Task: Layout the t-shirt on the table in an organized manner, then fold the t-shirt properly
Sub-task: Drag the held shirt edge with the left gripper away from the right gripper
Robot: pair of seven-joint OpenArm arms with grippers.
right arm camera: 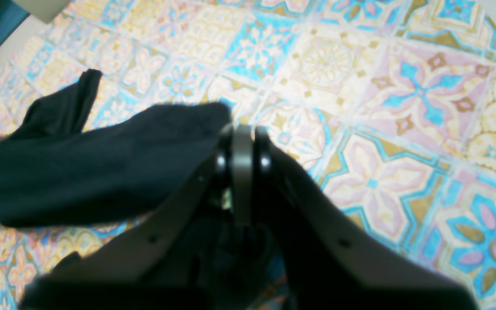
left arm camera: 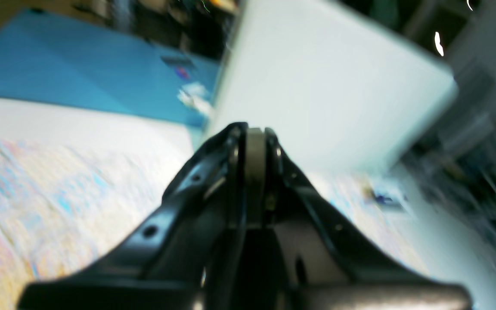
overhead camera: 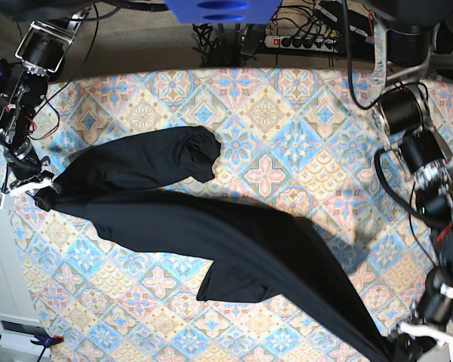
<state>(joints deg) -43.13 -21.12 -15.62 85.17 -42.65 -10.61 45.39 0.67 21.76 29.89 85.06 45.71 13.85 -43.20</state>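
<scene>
Across the table (overhead camera: 287,113) the t-shirt (overhead camera: 234,241) is stretched, gripped by the closed right gripper (overhead camera: 44,187) and the closed left gripper (overhead camera: 396,348).

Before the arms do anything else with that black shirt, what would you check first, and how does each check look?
1. Right gripper shut on the t-shirt: ok, fabric runs up to its closed jaws.
2. Left gripper shut: ok. Holding cloth: cannot tell in its blurred wrist view; in the base view the shirt's far end reaches it.
3. T-shirt stretched between the two arms: ok.
4. T-shirt flat: not ok, twisted, with bunched folds.
5. T-shirt fully on the table: not ok, both ends are up in the air.
</scene>
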